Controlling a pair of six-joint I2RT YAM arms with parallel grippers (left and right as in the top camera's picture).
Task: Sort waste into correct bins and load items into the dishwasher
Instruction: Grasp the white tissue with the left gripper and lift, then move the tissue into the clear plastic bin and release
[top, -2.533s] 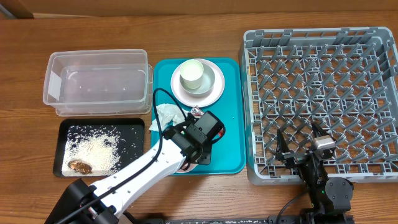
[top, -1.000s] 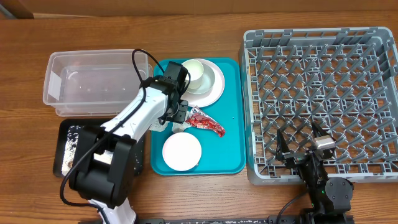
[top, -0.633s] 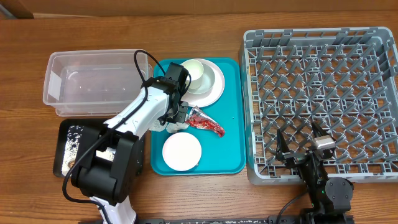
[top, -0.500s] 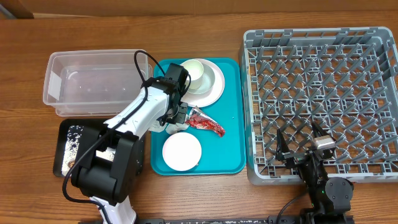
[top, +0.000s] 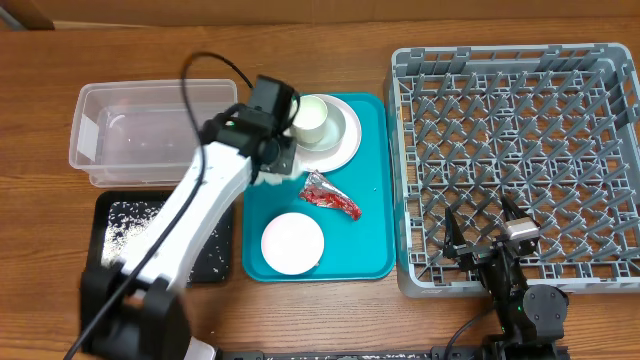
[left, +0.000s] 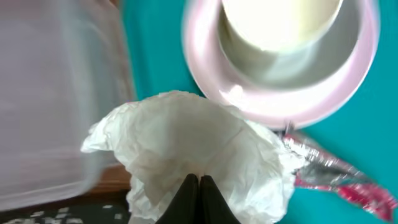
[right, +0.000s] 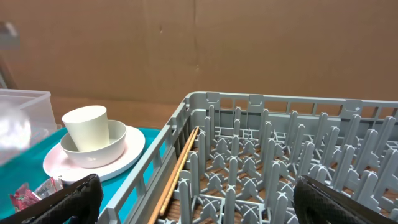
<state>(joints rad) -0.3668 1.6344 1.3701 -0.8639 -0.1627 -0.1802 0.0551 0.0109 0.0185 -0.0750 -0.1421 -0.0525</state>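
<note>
Since the previous frame we find the left gripper (left: 198, 182) lifted, clenched on the crumpled tissue (left: 186, 140) over the left edge of the teal tray (top: 375, 215), beside the clear bin (top: 150, 88). Right gripper (top: 483, 232) sits spread wide at the rack (top: 520, 110).

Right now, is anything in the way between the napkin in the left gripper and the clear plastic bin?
Nothing visible. The left gripper is shut on the crumpled napkin over the left edge of the teal tray, right beside the clear plastic bin, whose top is open. Only the bin's near wall must be cleared.
</note>
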